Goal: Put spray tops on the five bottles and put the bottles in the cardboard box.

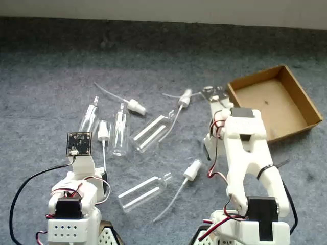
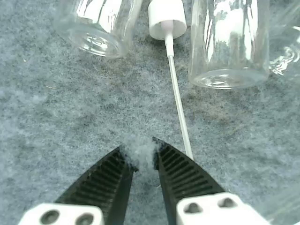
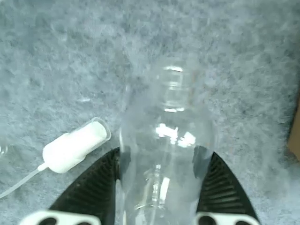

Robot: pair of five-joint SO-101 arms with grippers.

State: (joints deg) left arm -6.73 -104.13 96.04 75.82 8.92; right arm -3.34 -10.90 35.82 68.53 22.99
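right wrist view: our right hand is clamped on an uncapped clear bottle, just beside the cardboard box. left hand barely parted, empty. we see no bottle capped or boxed; all five to do.

A robotics lab bench: grey felt table, bare-wired arms.

Clear bottle base cropped by edge, spray top tube cropped
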